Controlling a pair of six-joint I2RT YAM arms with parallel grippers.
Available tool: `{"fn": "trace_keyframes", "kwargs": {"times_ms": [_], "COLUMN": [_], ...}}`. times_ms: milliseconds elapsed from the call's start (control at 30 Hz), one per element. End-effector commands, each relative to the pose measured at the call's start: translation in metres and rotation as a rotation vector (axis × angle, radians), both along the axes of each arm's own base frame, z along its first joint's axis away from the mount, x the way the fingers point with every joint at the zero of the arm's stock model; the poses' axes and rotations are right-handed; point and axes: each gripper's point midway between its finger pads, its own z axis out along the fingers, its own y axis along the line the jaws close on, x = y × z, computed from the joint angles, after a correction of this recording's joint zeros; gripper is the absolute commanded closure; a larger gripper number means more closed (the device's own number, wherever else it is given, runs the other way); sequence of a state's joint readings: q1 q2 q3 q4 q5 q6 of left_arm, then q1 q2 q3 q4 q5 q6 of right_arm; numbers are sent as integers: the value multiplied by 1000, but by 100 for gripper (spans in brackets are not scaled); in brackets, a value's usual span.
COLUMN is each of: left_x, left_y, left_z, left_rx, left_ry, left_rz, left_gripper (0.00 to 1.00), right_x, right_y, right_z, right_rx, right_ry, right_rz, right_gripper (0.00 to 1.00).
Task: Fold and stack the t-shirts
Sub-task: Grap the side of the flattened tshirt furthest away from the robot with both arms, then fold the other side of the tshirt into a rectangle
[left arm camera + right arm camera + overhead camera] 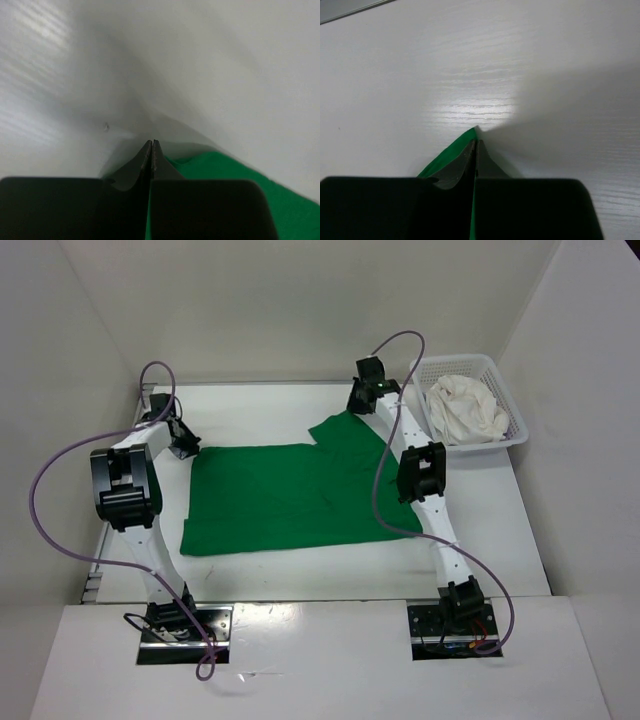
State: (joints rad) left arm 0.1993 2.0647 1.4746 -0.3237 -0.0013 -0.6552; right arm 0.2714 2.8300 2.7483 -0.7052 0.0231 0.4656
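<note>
A bright green t-shirt (290, 500) lies spread flat across the middle of the table, one sleeve pointing to the far right. My left gripper (187, 448) is at its far left corner. In the left wrist view the left gripper (151, 142) is shut, with green cloth (240, 175) showing in the slit between the fingers and to their right. My right gripper (358, 405) is at the far tip of the sleeve. It is shut (476, 141) on a fold of green cloth (447, 157) that sticks out past the tips. A white t-shirt (465, 408) lies crumpled in the basket. No lavender shirt shows.
The white mesh basket (515, 425) stands at the far right of the table, just right of the right arm. White walls enclose the table on the left, back and right. Purple cables loop off both arms.
</note>
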Motion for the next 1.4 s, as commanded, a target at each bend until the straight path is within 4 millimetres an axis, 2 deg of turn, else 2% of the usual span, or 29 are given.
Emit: {"fn": "trace_keyframes", "kwargs": {"times_ms": [0, 33, 100, 133, 167, 233, 367, 400, 433, 467, 500, 533, 567, 600, 633, 667, 700, 767, 800, 833, 967, 1000, 1133, 1200, 1233, 1300, 1367], "left_x": [-2, -3, -6, -8, -11, -16, -27, -32, -32, -35, -41, -41, -45, -48, -51, -53, -57, -59, -61, -66, -81, -90, -110, -119, -120, -125, -131], "left_y": [-5, -5, -7, -7, -8, -9, -10, -9, -9, -9, -9, -6, -6, -7, -3, -4, -5, -5, -5, -7, -8, -10, -8, -3, 6, 9, 7], "left_z": [35, 42, 42, 44, 45, 47, 57, 61, 65, 65, 66, 66, 66, 66, 65, 66, 61, 65, 64, 65, 62, 55, 49, 51, 55, 57, 61], "left_rx": [-4, 0, -8, -2, -1, 4, 20, 33, 35, 40, 46, 63, 67, 67, 65, 65, 63, 65, 63, 63, 66, 60, 69, 78, 80, 77, 78], "left_ry": [-92, -112, -110, -112, -112, -112, -127, -126, -135, -131, -123, -120, -113, -111, -102, -104, -92, -101, -92, -92, -73, -48, -13, -7, -16, -23, -26], "left_rz": [-3, -3, -8, -16, -16, -23, -39, -41, -41, -48, -41, -40, -48, -48, -39, -39, -39, -39, -39, -39, -34, -34, -30, -11, 15, 34, 34], "left_gripper": [100, 100, 100, 100, 100, 100, 100, 100, 100, 100, 100, 100, 100, 100, 100, 100, 100, 100, 100, 100, 100, 100, 100, 100, 100, 100, 100], "right_x": [-7, -10, -19, -26, -36, -49, -99, -117, -128, -140, -155, -166, -179, -197, -211, -231, -242, -267, -284, -301, -328, -337, -350, -354, -356, -360, -374], "right_y": [1, 0, -3, -5, -8, -11, -26, -31, -34, -37, -43, -46, -49, -54, -56, -62, -65, -73, -79, -84, -91, -93, -97, -98, -99, -100, -99], "right_z": [87, 98, 107, 139, 125, 137, 155, 133, 157, 158, 143, 145, 166, 148, 163, 142, 139, 134, 115, 108, 100, 96, 94, 98, 100, 96, 89], "right_rx": [41, 32, 14, 22, 11, 12, 12, -2, 15, 13, -4, -5, 12, 0, 14, -1, -4, -17, -38, -46, -47, -49, -54, -50, -53, -61, -44], "right_ry": [-79, -86, -74, -109, -62, -66, -66, -7, -48, -39, -4, -1, -36, 11, -16, 42, 52, 78, 131, 159, 210, 242, 276, 281, 293, 320, 379], "right_rz": [38, 47, 60, 60, 61, 61, 48, 48, 41, 41, 34, 34, 26, 26, 33, 32, 32, 26, 20, 20, 5, -3, -24, -31, -31, -32, -21], "right_gripper": [100, 100, 100, 100, 100, 100, 100, 100, 100, 100, 100, 100, 100, 100, 100, 100, 100, 100, 100, 100, 100, 100, 100, 100, 100, 100, 99]}}
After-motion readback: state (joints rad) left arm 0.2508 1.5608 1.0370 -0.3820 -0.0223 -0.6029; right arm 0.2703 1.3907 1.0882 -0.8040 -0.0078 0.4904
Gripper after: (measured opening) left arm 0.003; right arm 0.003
